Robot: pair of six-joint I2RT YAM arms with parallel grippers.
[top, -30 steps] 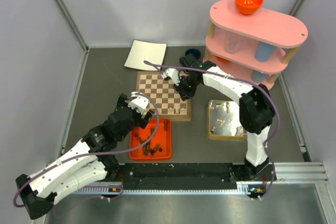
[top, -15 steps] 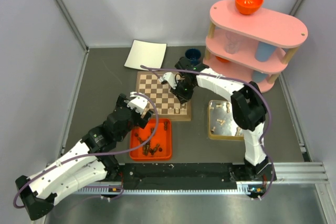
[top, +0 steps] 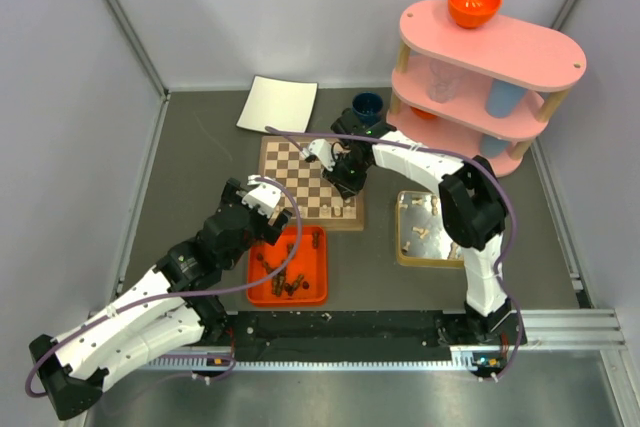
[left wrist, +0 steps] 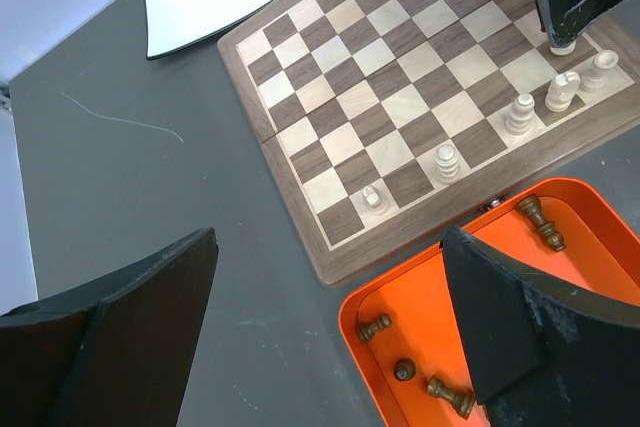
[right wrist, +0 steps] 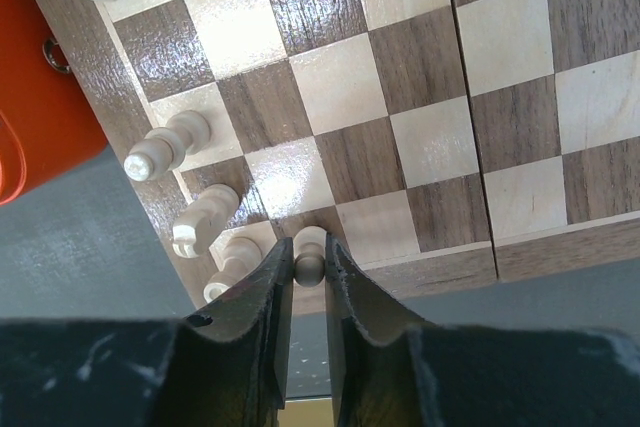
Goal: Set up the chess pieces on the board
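**Right tool closed on a pale piece at the board's edge**

The board [top: 296,169] lies flat on the grey bench [top: 200,167], just beyond an orange tray [top: 322,265] holding dark chess pieces [left wrist: 540,223]. Several pale chess pieces [left wrist: 521,113] stand along the board's near row. The right tool [right wrist: 308,247] points down at that row's right end, its fingers drawn narrow against either side of a pale piece [right wrist: 310,267] standing upright on the square just beyond the corner one. The left tool [left wrist: 330,247] hangs over the board's near rim and the tray, spread wide with nothing between its fingers [left wrist: 520,327].
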